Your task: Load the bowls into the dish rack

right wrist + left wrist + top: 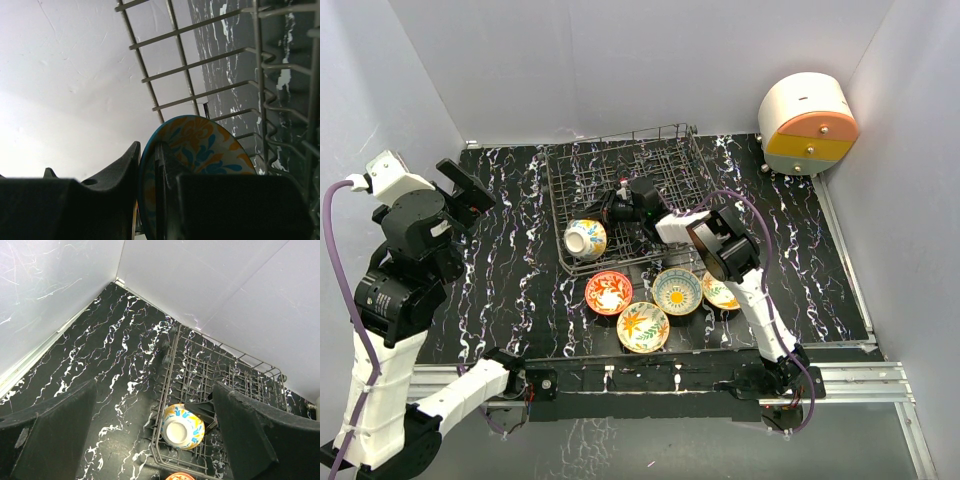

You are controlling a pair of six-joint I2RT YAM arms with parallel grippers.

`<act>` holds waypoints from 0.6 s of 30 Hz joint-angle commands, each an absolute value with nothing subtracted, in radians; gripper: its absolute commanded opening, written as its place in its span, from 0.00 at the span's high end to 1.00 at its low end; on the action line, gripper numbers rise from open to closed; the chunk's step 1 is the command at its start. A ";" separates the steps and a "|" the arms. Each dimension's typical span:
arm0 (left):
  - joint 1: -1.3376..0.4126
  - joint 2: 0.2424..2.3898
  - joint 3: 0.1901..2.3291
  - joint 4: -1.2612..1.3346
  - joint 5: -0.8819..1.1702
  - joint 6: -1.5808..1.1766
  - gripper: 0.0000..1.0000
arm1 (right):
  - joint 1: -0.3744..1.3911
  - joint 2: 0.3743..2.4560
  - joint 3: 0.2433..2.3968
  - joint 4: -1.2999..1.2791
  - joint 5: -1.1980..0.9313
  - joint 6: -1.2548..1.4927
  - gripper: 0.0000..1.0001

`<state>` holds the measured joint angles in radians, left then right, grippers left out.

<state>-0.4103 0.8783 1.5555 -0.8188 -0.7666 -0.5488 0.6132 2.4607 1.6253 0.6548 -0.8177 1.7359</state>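
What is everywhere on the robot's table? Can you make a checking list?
Surface: black, white-veined tabletop.
Job's things: square dark grey wire dish rack; blue-and-orange floral ceramic bowl on its side inside; red floral bowl, orange-green floral bowl, blue-yellow floral bowl, cream-green floral bowl on the tabletop before it.
Clutter: round white, orange and yellow drawer unit, far right corner.
Grippers: left gripper jaws open, empty; right gripper jaws shut on the racked bowl.
Cables: purple cable on left arm, another on right arm.
Surroundings: plain pale walls.

No readable text.
No lettering, brand, number or sign can be made out in any of the three camera views.
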 commanded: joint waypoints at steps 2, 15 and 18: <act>-0.416 0.884 1.556 -0.813 -0.769 -0.565 0.03 | 0.613 2.480 1.639 0.739 -0.829 1.796 0.88; -0.416 0.877 1.556 -0.814 -0.777 -0.561 0.03 | 0.605 2.483 1.770 0.368 -0.799 1.536 0.50; -0.416 0.874 1.554 -0.815 -0.778 -0.560 0.03 | 0.601 2.480 1.793 0.271 -0.775 1.452 0.46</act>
